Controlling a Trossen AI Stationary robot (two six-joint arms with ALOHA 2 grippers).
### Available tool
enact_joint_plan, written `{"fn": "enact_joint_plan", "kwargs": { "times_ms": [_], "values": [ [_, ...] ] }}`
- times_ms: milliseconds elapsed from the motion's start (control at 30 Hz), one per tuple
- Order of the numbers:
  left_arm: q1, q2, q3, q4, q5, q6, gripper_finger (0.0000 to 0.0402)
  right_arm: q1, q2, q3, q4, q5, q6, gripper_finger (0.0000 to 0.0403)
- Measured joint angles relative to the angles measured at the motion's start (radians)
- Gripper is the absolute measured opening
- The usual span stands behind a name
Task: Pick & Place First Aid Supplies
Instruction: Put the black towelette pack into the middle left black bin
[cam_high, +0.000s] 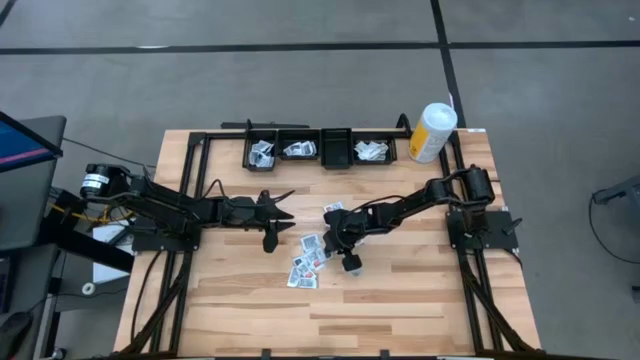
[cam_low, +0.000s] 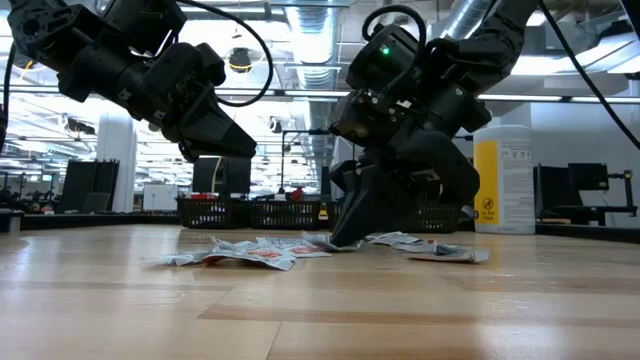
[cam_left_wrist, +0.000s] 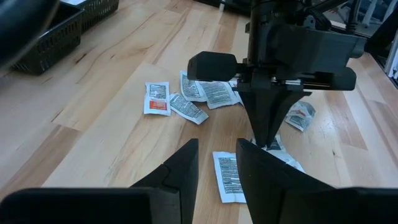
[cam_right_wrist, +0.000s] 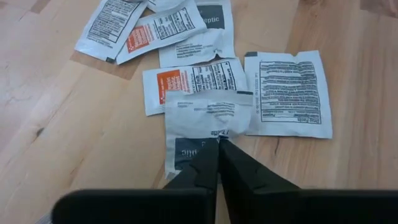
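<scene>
Pale wood planks make up the table (cam_high: 400, 300), where a loose scatter of first aid packets (cam_high: 308, 262) lies near the middle. From above, the right end effector (cam_high: 335, 238) is down at the scatter's edge, but its tips are lost in the dark arm. Only the right wrist view shows them pressed together on a white packet (cam_right_wrist: 202, 121) that overlaps an orange-marked packet (cam_right_wrist: 189, 84), with an oblong packet (cam_right_wrist: 289, 93) just beside it. The left wrist view shows the left end effector (cam_left_wrist: 216, 165) slightly spread, holding nothing, above one printed packet (cam_left_wrist: 229, 177). At the table's far edge a row of black bins (cam_high: 320, 148) holds more packets, and a white-and-yellow canister (cam_high: 432, 132) stands beside it.
</scene>
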Motion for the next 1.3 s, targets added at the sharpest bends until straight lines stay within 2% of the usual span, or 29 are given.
{"fn": "enact_joint_plan", "kwargs": {
  "times_ms": [333, 767, 900, 1000, 1300],
  "values": [
    [-0.001, 0.0, 0.0, 0.016, 0.001, -0.001, 0.0108, 0.005, -0.016, 0.085, -0.094, 0.037, -0.006, 0.0003],
    [-0.001, 0.004, 0.0, 0.027, -0.042, -0.128, 0.0108, 0.012, -0.069, 0.178, -0.122, 0.398, 0.056, 0.0003],
    [0.0, 0.039, 0.001, 0.03, -0.066, -0.157, 0.0108, 0.024, -0.074, 0.2, -0.112, 0.472, 0.056, 0.0001],
    [-0.001, 0.079, 0.001, 0.04, -0.08, -0.158, 0.0108, 0.034, -0.074, 0.215, -0.116, 0.49, 0.056, 0.0002],
    [0.0, 0.172, 0.001, 0.208, -0.094, -0.158, 0.0108, 0.04, -0.074, 0.225, -0.12, 0.52, 0.048, 0.0001]
  ]
}}
